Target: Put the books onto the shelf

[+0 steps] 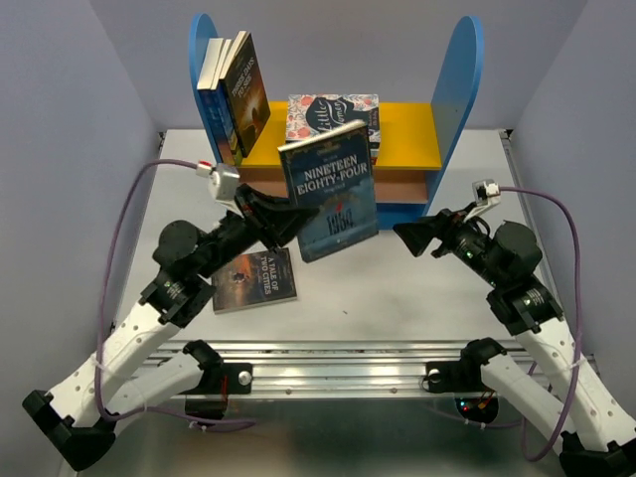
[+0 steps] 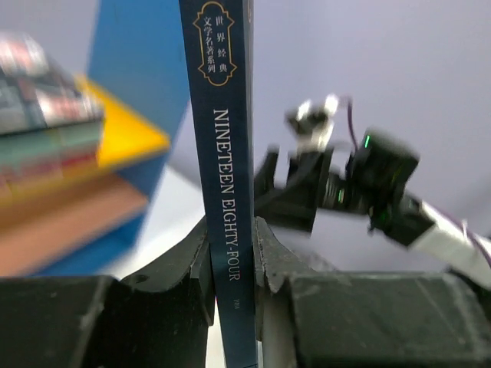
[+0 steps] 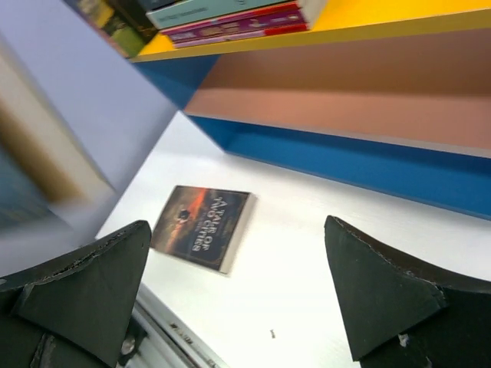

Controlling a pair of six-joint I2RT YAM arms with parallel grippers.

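My left gripper (image 1: 298,221) (image 2: 232,257) is shut on the spine edge of the blue Nineteen Eighty-Four book (image 1: 329,199) (image 2: 227,153) and holds it upright above the table in front of the shelf (image 1: 457,89). Its jaws press both sides of the spine. My right gripper (image 1: 402,237) (image 3: 238,295) stands wide open just right of that book, with nothing between its fingers. A Tale of Two Cities book (image 1: 254,279) (image 3: 201,227) lies flat on the table at the left. Three books (image 1: 231,94) lean upright against the shelf's left blue panel.
A floral Little Women book stack (image 1: 333,117) (image 3: 230,15) lies flat on the yellow upper board (image 1: 407,139). The salmon lower board (image 3: 345,100) shows beneath it. Purple cables (image 1: 129,214) loop out from both wrists. A metal rail (image 1: 338,383) runs along the near table edge.
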